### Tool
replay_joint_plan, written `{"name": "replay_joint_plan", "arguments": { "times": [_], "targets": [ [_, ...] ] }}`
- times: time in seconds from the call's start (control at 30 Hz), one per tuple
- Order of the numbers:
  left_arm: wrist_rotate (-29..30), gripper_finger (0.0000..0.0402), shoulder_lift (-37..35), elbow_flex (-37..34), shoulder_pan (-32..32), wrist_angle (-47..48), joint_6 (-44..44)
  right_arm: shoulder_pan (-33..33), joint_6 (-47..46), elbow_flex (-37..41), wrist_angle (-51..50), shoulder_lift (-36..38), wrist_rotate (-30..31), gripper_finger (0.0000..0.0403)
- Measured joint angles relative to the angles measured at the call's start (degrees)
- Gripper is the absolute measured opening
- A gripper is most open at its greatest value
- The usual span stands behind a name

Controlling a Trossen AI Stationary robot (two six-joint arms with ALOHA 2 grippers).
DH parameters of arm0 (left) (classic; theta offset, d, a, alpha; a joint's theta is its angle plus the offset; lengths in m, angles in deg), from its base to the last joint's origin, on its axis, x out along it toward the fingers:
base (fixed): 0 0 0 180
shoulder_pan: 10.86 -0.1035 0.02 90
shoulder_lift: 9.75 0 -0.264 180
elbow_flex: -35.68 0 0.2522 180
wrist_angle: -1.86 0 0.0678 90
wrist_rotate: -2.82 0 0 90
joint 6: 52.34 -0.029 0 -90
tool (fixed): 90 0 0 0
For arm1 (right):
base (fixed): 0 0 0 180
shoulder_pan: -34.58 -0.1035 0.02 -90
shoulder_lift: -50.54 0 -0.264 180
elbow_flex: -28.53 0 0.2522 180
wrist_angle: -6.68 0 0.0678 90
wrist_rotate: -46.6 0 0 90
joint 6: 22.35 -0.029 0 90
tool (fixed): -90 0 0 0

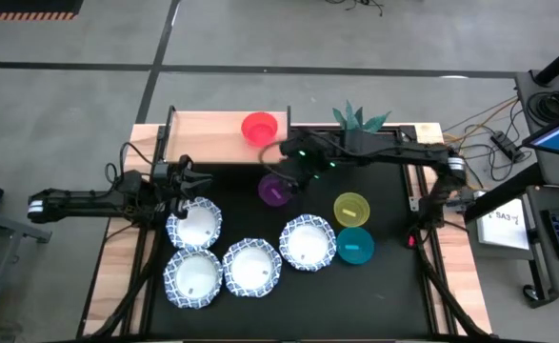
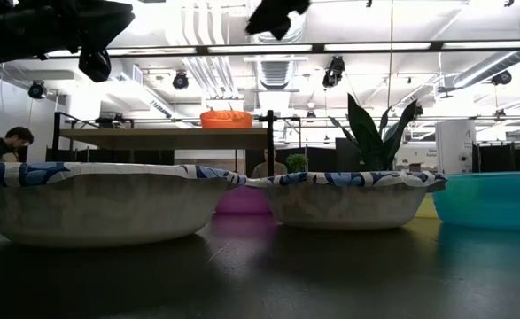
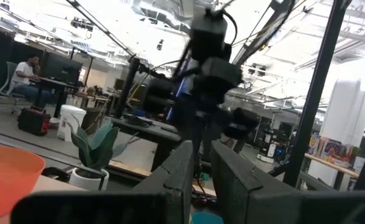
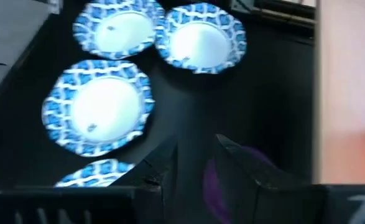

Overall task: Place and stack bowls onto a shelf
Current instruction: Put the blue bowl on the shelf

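The light-wood shelf (image 1: 208, 129) stands at the mat's far left edge, and the red bowl (image 1: 259, 127) sits upright on its right end. On the black mat rest the purple bowl (image 1: 275, 191), the yellow bowl (image 1: 350, 208), the teal bowl (image 1: 355, 247) and several white bowls with blue wavy rims (image 1: 194, 225) (image 1: 251, 267) (image 1: 307, 241). My left gripper (image 1: 190, 181) hovers open, high over the far-left white bowl, in front of the shelf. My right gripper (image 1: 285, 175) hovers open above the purple bowl (image 4: 214, 180), well clear of it in the low view.
A small white pot with a green spiky plant (image 1: 360, 119) stands at the far edge, right of the shelf. The shelf's black end posts (image 1: 289, 119) rise beside the red bowl. Bare mat lies between the white bowls and the shelf. People sit at desks in the room behind.
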Motion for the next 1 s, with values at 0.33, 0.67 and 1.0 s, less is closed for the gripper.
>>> {"name": "replay_joint_plan", "arguments": {
  "times": [0.33, 0.67, 1.0],
  "targets": [
    [0.0, 0.0039, 0.04, 0.0, 0.02, -0.04, 0.24, -4.87, -10.27, 33.87, 27.85, 16.56, 0.4, 0.0056],
    [0.09, 0.0039, 0.33, 0.0, 0.0, 0.06, 1.51, -6.22, -13.31, 57.1, 51.15, 21.4, 0.46, 0.0052],
    [0.15, 0.0039, 5.54, -0.04, 0.19, -0.13, 8.89, -6.22, -13.15, 59.9, 51.08, 21.56, 0.42, 0.0052]
  ]
}}
